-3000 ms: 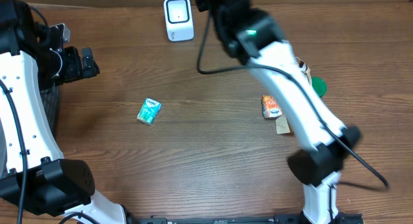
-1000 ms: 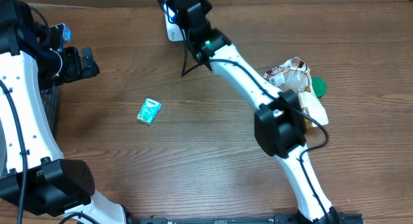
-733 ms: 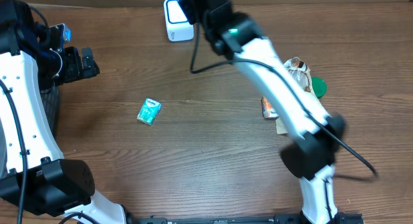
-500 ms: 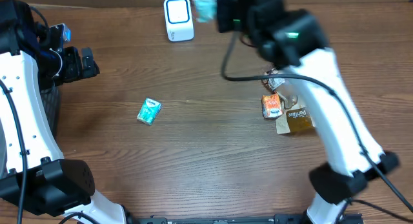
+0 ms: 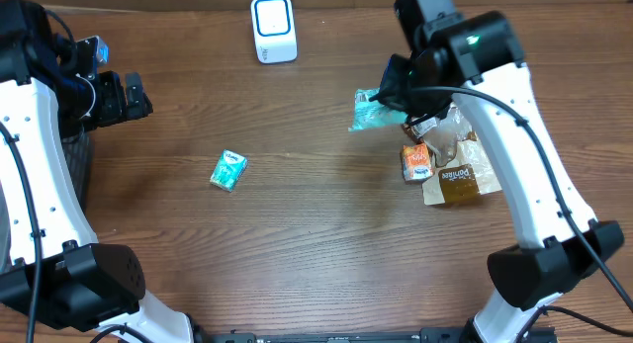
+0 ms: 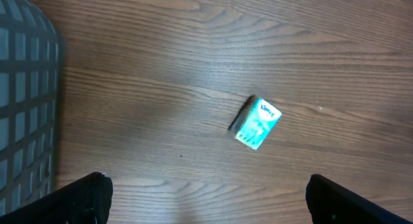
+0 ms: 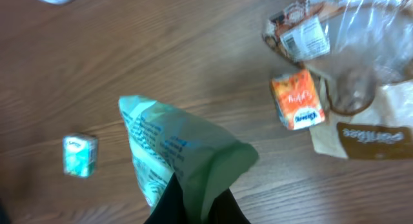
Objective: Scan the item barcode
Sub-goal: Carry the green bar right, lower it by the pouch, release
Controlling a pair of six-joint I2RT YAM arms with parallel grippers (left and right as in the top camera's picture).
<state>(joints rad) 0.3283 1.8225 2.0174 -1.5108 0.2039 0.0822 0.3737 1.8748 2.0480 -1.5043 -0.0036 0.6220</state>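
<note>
My right gripper is shut on a teal-green packet, held in the air right of the table's centre and just left of the pile of goods. In the right wrist view the packet bulges up from between my shut fingers; no barcode shows on it. The white scanner with a blue outline stands at the back edge, well to the left of the packet. My left gripper hangs open and empty high over the table's left side, above a small teal box.
The small teal box lies left of centre. An orange box, a brown packet and a clear-wrapped item lie under my right arm. A grey mesh basket stands at the left edge.
My right arm swung away from the scanner at the back, rightward and toward the front, carrying the teal-green packet. The left arm and the small teal box stayed put.
</note>
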